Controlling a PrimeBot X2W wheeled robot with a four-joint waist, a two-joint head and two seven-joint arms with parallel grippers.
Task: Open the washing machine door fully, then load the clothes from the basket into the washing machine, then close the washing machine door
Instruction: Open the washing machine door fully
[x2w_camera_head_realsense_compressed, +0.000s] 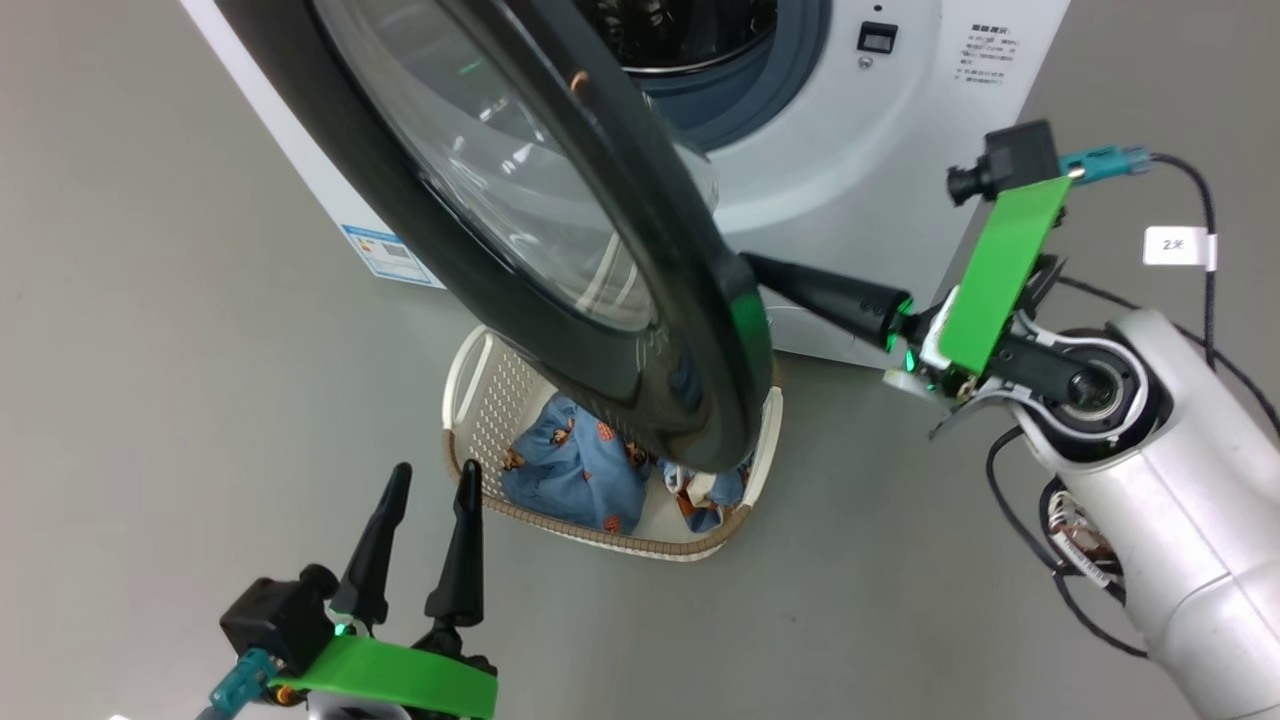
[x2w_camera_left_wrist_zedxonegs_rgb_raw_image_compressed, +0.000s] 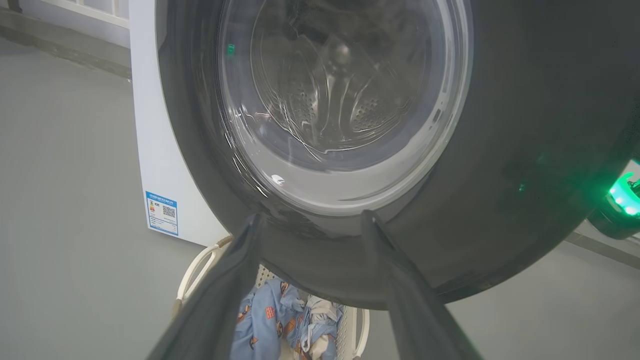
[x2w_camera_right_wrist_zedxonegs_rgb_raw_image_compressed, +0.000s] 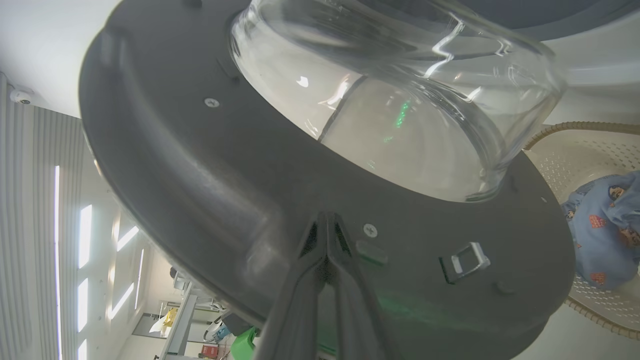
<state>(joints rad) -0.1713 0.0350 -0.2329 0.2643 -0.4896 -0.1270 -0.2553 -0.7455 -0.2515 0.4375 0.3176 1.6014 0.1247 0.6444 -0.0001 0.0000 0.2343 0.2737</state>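
Step in hand, as I read it: step one, opening. The large round washing machine door (x2w_camera_head_realsense_compressed: 690, 330) with its glossy black ring and bulging glass bowl is swung out but not fully open.

- Right hand (x2w_camera_right_wrist_zedxonegs_rgb_raw_image_compressed: 327, 220): on the door's inner side, the two dark fingers pressed together and gripping nothing. The tips are at the ring beside the latch hook and look to be in contact, so probably a push rather than a grasp.
- Left hand (x2w_camera_head_realsense_compressed: 434, 470): on the door's outer side, low, with its fingers apart and empty, clear of the door.
- Small cream perforated plastic basket (x2w_camera_head_realsense_compressed: 500, 400) with brown woven-look rim: on the floor directly under the door's lower edge.
- Light-blue bear-print clothes (x2w_camera_head_realsense_compressed: 575, 470): both in the basket, partly hidden by the door.
- Big white front-loading washing machine (x2w_camera_head_realsense_compressed: 850, 130): behind the door, drum mouth exposed.

Next: push the inner face further round the hinge arc until the door clears the basket (the tips could slide off the curved ring). Only then does the left hand have a straight drop onto the clothes.
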